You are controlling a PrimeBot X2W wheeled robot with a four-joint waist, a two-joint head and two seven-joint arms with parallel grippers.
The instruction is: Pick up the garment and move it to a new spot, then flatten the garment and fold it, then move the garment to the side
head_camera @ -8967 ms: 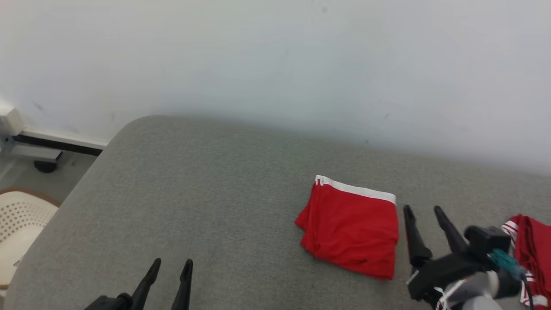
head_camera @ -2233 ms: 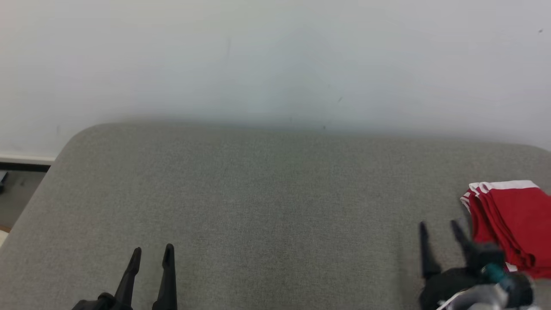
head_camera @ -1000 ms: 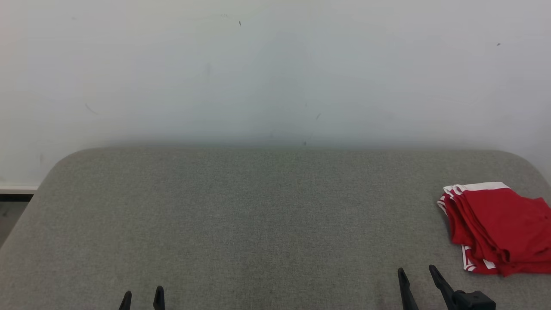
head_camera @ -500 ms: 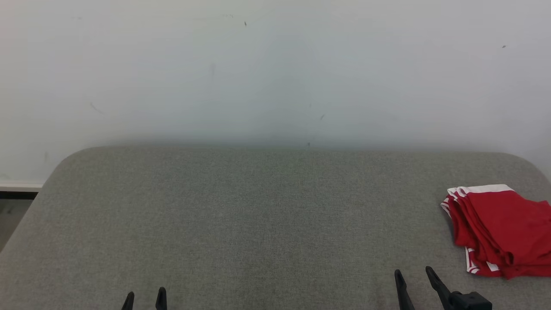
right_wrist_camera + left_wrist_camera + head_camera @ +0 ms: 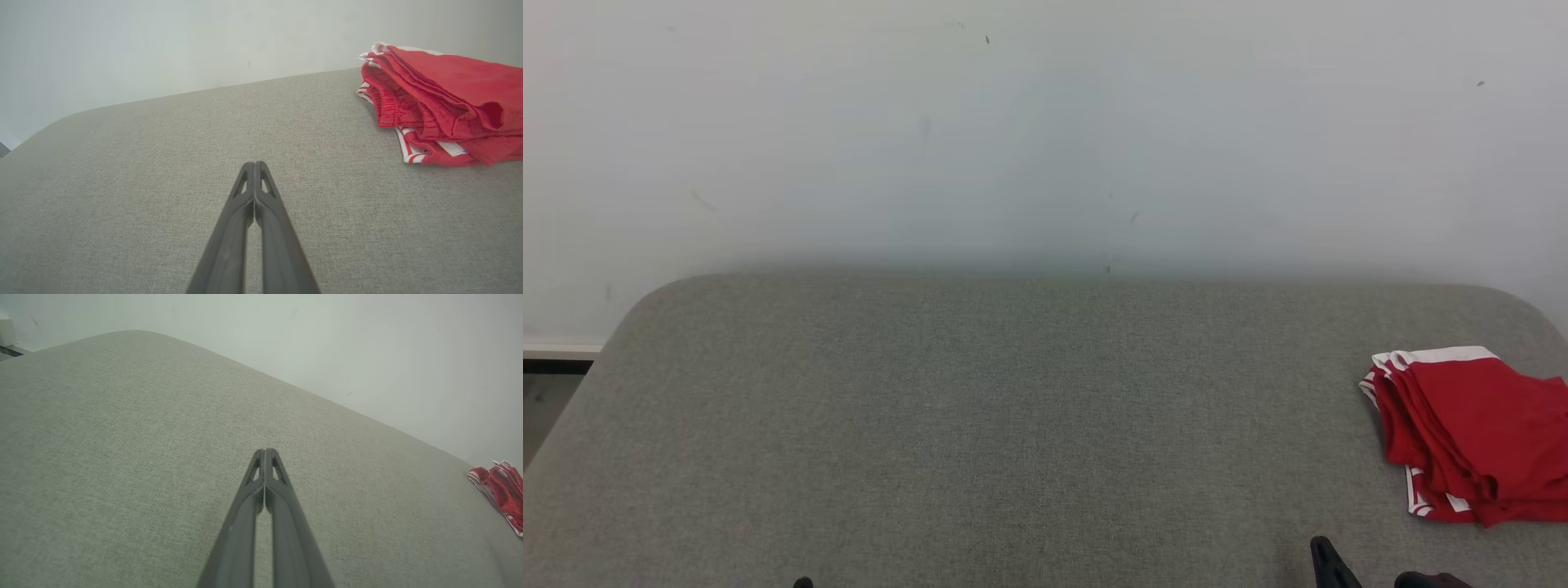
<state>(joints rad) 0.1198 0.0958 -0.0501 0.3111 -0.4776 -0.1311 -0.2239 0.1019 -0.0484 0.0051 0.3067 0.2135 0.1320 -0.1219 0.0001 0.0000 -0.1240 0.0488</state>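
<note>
Garment: red cloth, folded flat, several layers stacked. White band along its far edge, thin white stripes showing at the lower layers' hems. Fine mesh-like knit seen in the right wrist view; one fold stands open as a small loop at the near edge. It lies at the right end of the table, free of both pincers.

Table: grey woven fabric cover, slightly mottled, padded look, rounded far corners. Plain pale wall behind the garment, with a few small dark specks.

Left pincer: well apart from the garment, far to its left, at the near edge. Two long dark matte fingers pressed together along the tips, with small triangular cut-outs behind each tip. Nothing between them. It is over bare fabric.

Right pincer: near the garment, to its left and closer to the robot, not touching it. Same dark tapered fingers, tips closed against each other, holding nothing.
</note>
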